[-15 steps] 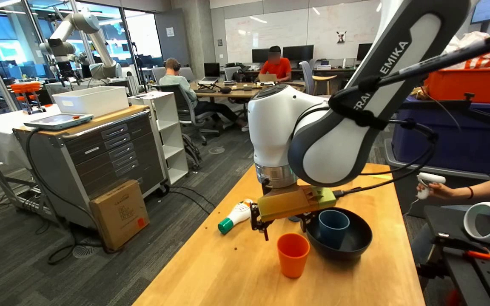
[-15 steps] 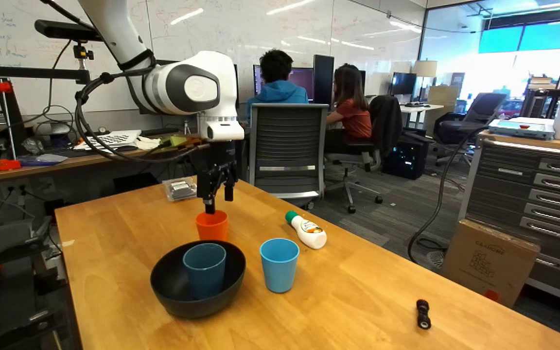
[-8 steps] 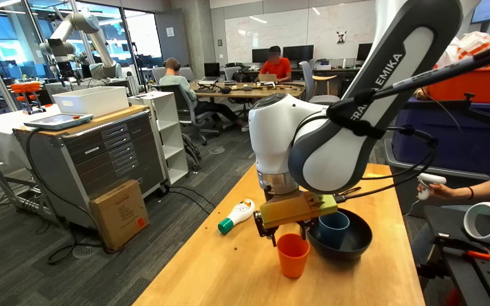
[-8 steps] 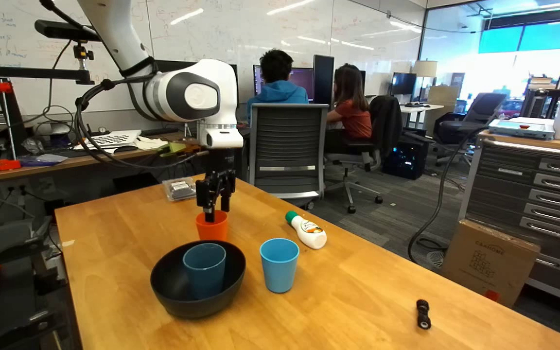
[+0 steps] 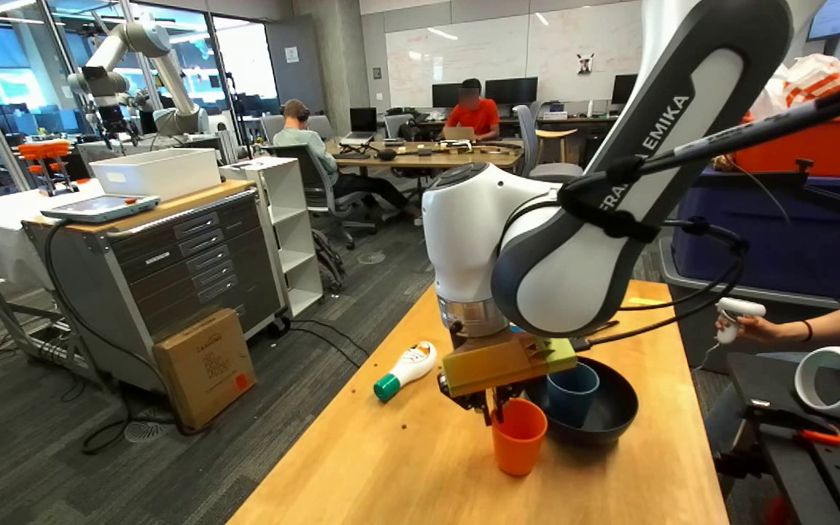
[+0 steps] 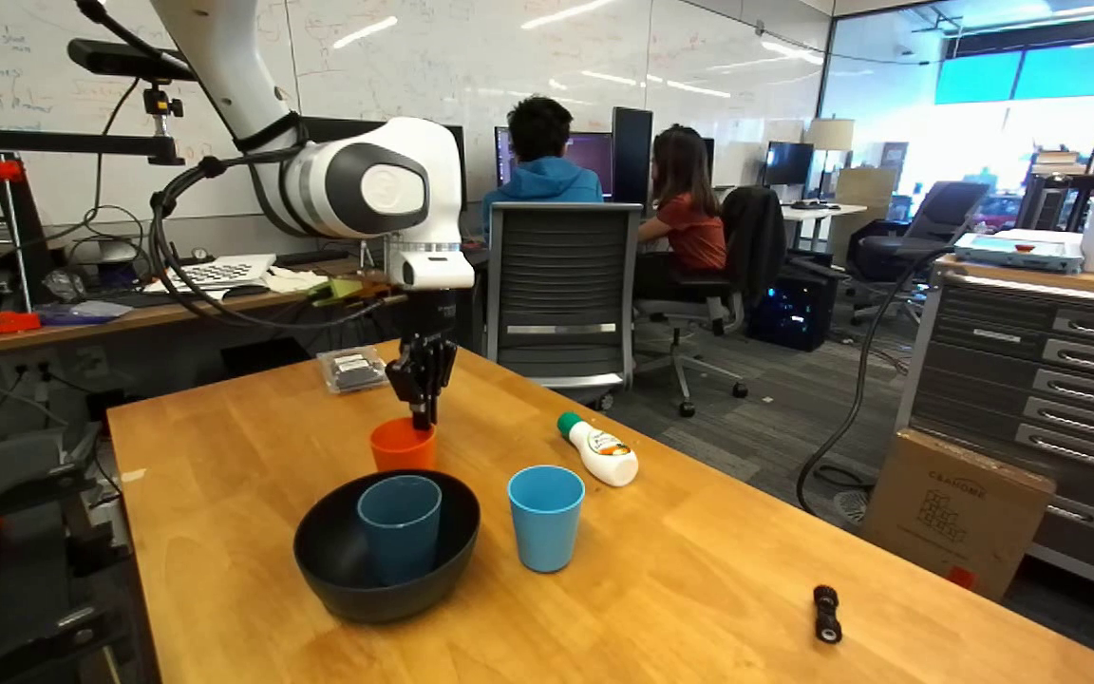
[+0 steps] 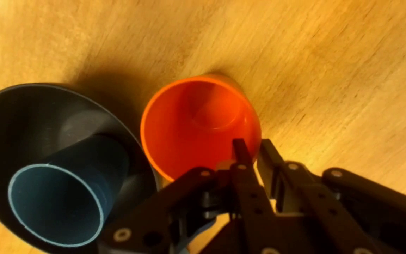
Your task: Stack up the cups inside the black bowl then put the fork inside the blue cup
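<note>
The gripper (image 7: 253, 146) is lower than a second ago, and its fingers (image 7: 241, 155), spread apart before, are now drawn together on the wall of the orange cup (image 7: 196, 123), one inside it and one outside. The orange cup now stands elsewhere on the table (image 7: 330, 53), closer to the black bowl (image 7: 12, 116).

Gripper (image 7: 253, 144), one; fingers (image 7: 272, 157), two. Cups, three: orange cup (image 7: 203, 120) at the fingers, dark blue cup (image 6: 402, 534) near the gripper, light blue cup (image 6: 547, 527) farther out. Bowls, one: black bowl (image 6: 386, 605), near the gripper. Bottles, one: white bottle (image 6: 603, 456), apart from the gripper. Packets, one: clear packet (image 6: 354, 369), likewise apart. Well apart, one small black object (image 6: 826, 614). One wooden table (image 6: 689, 579) beneath the gripper.
</note>
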Tool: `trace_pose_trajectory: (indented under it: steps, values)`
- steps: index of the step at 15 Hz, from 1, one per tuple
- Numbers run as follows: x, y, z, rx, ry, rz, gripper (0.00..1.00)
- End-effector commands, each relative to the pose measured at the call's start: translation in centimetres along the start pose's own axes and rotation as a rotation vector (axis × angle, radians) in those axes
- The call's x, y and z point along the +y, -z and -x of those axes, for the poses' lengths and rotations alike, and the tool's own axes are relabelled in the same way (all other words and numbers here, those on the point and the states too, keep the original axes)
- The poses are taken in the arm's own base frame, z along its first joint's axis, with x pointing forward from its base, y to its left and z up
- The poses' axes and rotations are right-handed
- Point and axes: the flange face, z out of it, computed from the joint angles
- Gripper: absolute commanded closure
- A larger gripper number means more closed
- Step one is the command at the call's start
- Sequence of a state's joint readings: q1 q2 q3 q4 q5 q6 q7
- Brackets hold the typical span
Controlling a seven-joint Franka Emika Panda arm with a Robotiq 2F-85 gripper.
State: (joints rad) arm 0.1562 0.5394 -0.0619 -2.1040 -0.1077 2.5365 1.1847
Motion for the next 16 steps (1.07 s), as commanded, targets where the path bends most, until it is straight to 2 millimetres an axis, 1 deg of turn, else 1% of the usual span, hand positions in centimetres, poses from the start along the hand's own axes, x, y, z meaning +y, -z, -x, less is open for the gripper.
trace_pose_trajectory:
  steps: [1, 2, 7, 10, 12, 14, 16]
  values:
    - [-0.6, 0.2, -0.1, 0.005, -0.009, 0.014, 0.96]
    - [-0.6, 0.2, -0.1, 0.004, -0.008, 0.016, 0.93]
    - [-0.3, 0.8, 0.0, -0.004, -0.009, 0.014, 0.99]
    - [-0.3, 1.8, 0.2, -0.005, -0.003, 0.008, 0.99]
    - [-0.4, 3.0, 0.5, 0.007, 0.010, 0.007, 0.99]
    - [-0.5, 4.7, 0.9, 0.032, 0.015, 0.016, 0.99]
    - [-0.1, 6.8, 1.4, 0.044, 0.031, 0.031, 0.99]
